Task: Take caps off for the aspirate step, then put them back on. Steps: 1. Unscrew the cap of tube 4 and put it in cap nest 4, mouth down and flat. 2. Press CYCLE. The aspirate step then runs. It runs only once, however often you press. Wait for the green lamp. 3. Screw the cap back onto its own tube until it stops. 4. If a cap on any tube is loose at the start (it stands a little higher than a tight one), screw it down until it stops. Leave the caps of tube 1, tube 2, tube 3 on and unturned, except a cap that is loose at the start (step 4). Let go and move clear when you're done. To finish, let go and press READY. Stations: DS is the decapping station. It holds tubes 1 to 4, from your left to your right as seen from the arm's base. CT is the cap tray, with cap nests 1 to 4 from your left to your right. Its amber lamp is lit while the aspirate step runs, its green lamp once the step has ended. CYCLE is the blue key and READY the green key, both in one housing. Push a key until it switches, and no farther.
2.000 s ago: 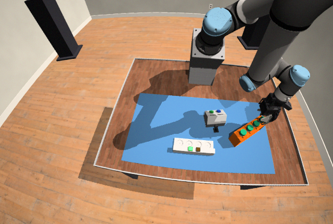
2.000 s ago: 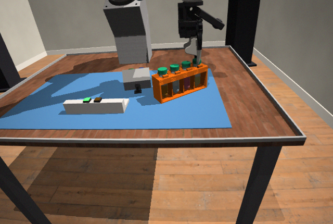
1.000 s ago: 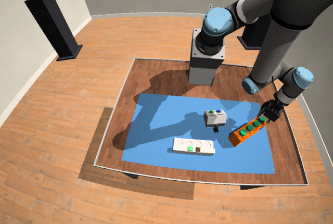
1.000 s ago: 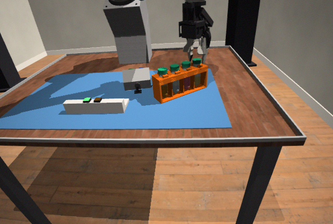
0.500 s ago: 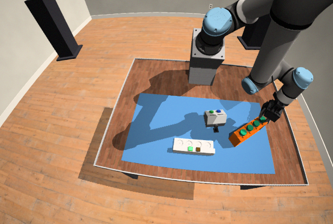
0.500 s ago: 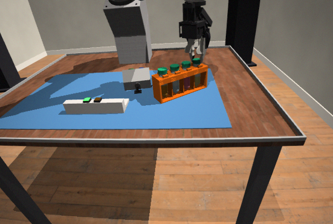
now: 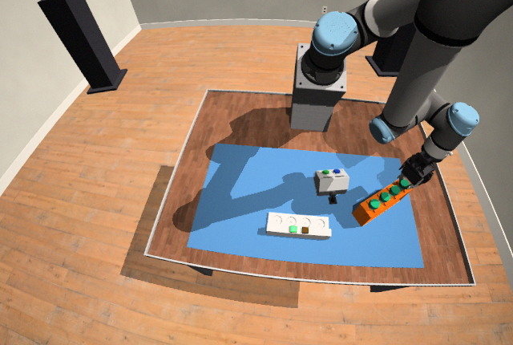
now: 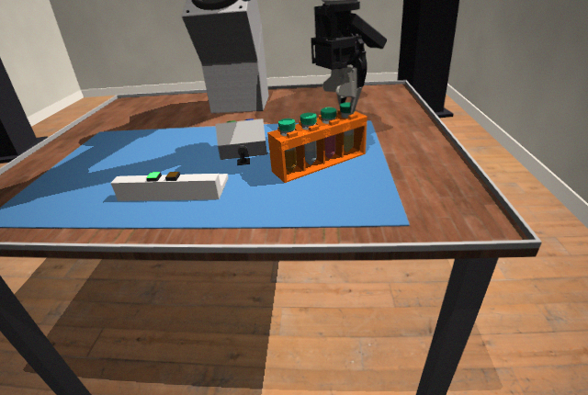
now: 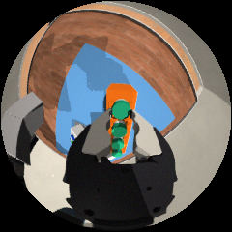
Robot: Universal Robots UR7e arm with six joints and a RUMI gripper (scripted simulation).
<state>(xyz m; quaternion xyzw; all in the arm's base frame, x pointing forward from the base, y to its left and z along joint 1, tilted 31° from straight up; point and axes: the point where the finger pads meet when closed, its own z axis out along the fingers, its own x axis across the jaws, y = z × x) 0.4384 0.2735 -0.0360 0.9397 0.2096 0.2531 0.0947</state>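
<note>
The orange decapping station [image 7: 364, 213] [image 8: 313, 165] [image 9: 121, 94] stands slanted on the blue mat, with a green cap on each of its tubes. My gripper [image 7: 405, 184] [image 8: 346, 102] [image 9: 121, 109] reaches straight down over the end tube nearest the arm's base and is shut on that tube's green cap [image 8: 345, 107] [image 9: 119, 108]. The cap sits on its tube. The other caps [image 7: 374, 204] [image 7: 385, 196] [image 7: 395, 189] stand free. The white cap tray [image 7: 275, 231] [image 8: 142, 189] has empty nests; its green lamp [image 7: 293, 229] [image 8: 152, 174] is lit and its amber lamp [image 7: 305, 229] [image 8: 172, 174] is dark.
The grey key housing [image 7: 331, 184] [image 8: 240, 136] with the green key [image 7: 325, 172] and blue key [image 7: 337, 171] stands between the tray and the arm's pedestal [image 7: 317, 100]. A raised rim runs round the table. Black pillars stand on the floor beyond.
</note>
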